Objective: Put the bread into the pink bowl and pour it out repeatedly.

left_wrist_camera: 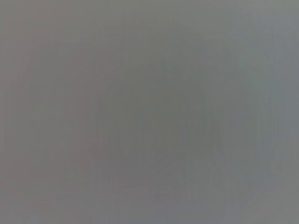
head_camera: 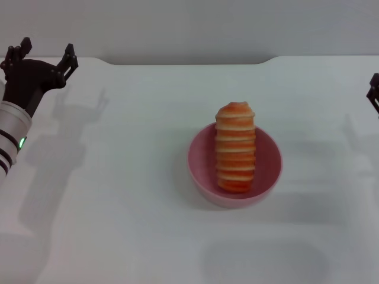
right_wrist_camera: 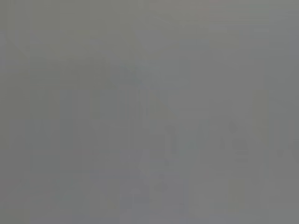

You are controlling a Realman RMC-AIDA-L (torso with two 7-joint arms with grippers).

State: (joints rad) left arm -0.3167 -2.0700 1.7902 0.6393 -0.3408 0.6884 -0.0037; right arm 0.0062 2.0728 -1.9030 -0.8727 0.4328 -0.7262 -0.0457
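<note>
bread lies in pink bowl, well right of left pincer | left pincer spread wide, empty | right pincer at bench edge, fingers unclear | risk: rim grip slips when tipping, bowl drops

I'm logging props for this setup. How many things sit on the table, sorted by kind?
Ridged golden-orange toy bread loaf, lying in the bowl: 1
Round glossy pink plastic bowl: 1
Total: 2
The left gripper at the far left and the right gripper at the right edge hold nothing.
</note>
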